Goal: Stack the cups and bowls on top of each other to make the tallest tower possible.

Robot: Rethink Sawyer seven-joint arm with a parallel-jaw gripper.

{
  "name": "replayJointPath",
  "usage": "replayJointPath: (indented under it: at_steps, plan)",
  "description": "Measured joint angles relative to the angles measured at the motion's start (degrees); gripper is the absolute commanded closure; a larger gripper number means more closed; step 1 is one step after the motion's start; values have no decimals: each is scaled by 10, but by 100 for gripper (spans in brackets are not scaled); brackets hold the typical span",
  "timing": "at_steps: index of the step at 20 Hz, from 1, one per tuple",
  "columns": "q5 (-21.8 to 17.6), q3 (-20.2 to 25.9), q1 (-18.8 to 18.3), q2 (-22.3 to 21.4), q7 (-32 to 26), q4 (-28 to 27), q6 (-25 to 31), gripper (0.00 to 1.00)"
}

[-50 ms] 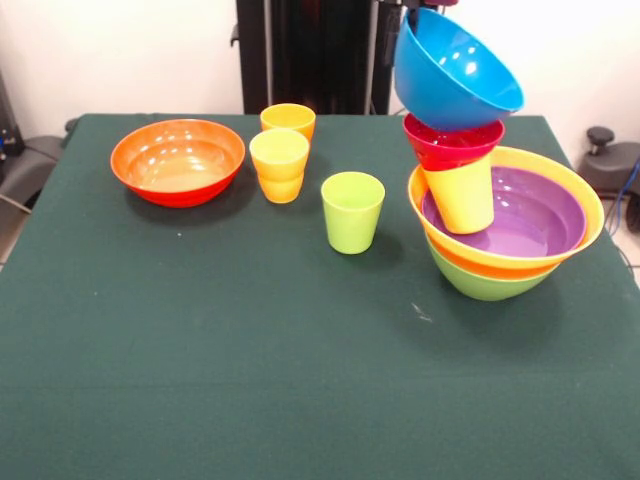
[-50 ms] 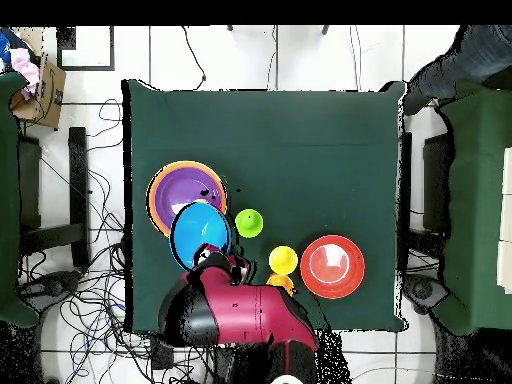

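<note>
The tower [image 1: 500, 215] stands at the table's [image 1: 250, 380] right side in the front view: green, orange and purple bowls nested, an upright yellow cup, a red bowl, then a tilted blue bowl [image 1: 455, 70] the gripper [image 1: 412, 18] holds by its rim.

- In the gripper [image 1: 412, 14]: tilted blue bowl [image 1: 455, 70] over the tower [image 1: 500, 215], held by its rim.
- Beside it: lime green cup [image 1: 353, 211], two yellow cups [image 1: 280, 165], red-orange bowl [image 1: 178, 161].
- Beyond these: bare green table [image 1: 250, 370], open.
</note>
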Motion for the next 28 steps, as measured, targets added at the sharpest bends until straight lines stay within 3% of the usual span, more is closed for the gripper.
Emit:
replayJointPath:
  at_steps: [14, 28]
  plan:
    - [12, -5, 24, 25, 0, 2, -21, 100]
    - [36, -2, 24, 27, 0, 3, -21, 100]
